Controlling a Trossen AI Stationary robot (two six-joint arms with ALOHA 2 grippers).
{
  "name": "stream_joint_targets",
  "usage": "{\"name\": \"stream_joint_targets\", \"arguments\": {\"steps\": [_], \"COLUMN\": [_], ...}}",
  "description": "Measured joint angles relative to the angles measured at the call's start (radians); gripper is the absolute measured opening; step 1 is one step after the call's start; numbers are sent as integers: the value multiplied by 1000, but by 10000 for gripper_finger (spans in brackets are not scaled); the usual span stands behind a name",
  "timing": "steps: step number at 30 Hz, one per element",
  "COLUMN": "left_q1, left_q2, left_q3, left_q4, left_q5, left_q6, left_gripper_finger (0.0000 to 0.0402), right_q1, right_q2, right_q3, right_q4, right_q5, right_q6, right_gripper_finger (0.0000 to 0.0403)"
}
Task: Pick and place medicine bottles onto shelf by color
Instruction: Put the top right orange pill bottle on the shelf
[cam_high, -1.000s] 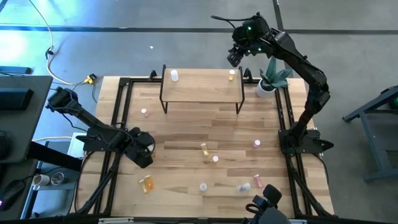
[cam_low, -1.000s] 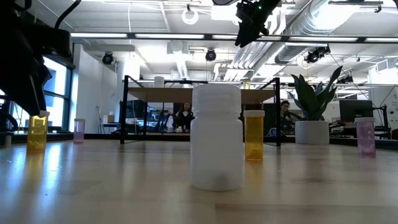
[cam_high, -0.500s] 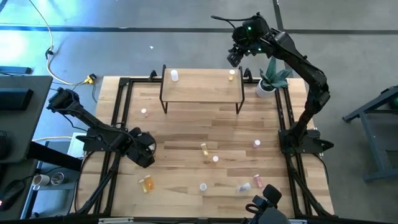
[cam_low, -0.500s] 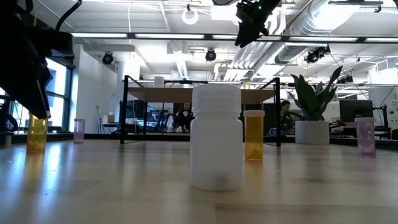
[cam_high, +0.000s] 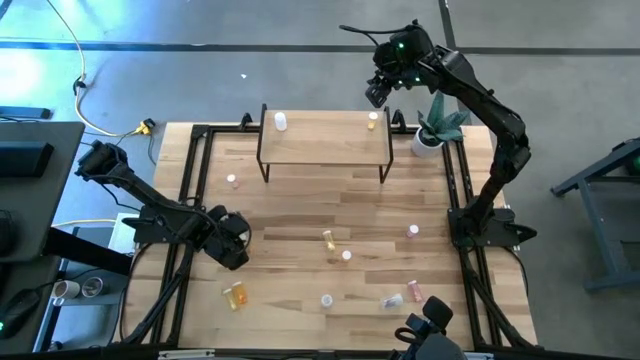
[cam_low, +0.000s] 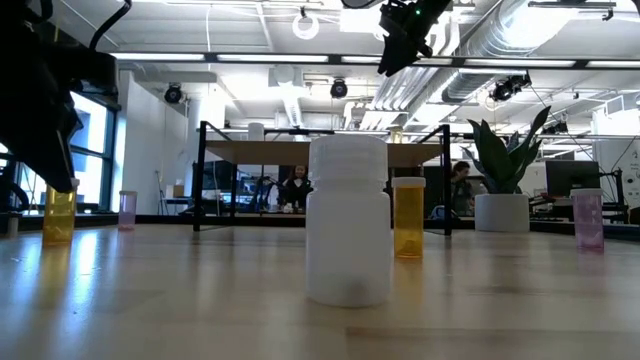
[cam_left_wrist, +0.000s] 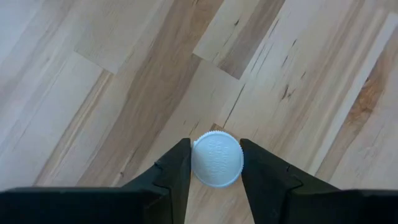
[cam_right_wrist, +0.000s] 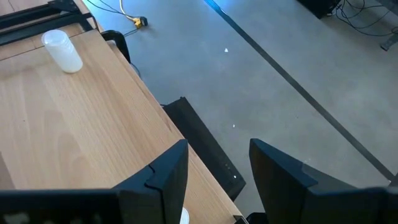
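**Left gripper closing around a white cap, right gripper hovering open past the shelf**

Bracketing a round, ridged white cap (cam_left_wrist: 217, 160) with the left gripper (cam_left_wrist: 215, 163): both dark, wedge-shaped fingers (cam_left_wrist: 176, 171) sitting just beside the cap's rim, contact impossible to tell. Hanging low over pale, streaky-grained wooden planks of the table (cam_high: 300, 215), at about 8 o'clock from the table's middle in the high view (cam_high: 233, 242).

Holding the right gripper (cam_right_wrist: 217, 168) high beyond the shelf's far edge, at about 1 o'clock from the table's middle (cam_high: 378, 92), fingers spread apart with nothing between them. Looking down past them onto the shelf (cam_high: 325, 138): a smooth, light wood board on thin black legs, carrying a clear cylindrical bottle (cam_right_wrist: 61, 51) at its 11 o'clock corner and a small orange one (cam_high: 373, 120) at 1 o'clock.

Standing scattered on the table: a squat white bottle (cam_low: 347, 221) looming nearest the low camera, an amber orange one (cam_low: 408, 217) just behind, a translucent pink one (cam_low: 587, 218) at 3 o'clock, a yellow one (cam_low: 59, 212) and another pink one (cam_low: 127, 210) at 9 o'clock.

Compared with half a second ago: left arm shifting only slightly, right arm and bottles remaining put.
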Motion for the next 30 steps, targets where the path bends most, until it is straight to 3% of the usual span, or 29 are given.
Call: {"name": "stream_joint_targets", "arguments": {"steps": [8, 14, 23, 30], "left_q1": [37, 117, 354, 549], "left_q2": [0, 0, 0, 0], "left_q3": [28, 116, 344, 497], "left_q4": [1, -8, -36, -34], "left_q5": [22, 85, 177, 182], "left_q6": [4, 112, 379, 620], "left_gripper_finger": [115, 115, 115, 115], "right_q1": [0, 0, 0, 0], "right_q2": [0, 0, 0, 0], "right_q3": [0, 0, 0, 0], "right_q4": [0, 0, 0, 0], "right_q5": [0, 0, 0, 0], "right_q6": [0, 0, 0, 4], "right_gripper_finger": [163, 163, 163, 163]}}
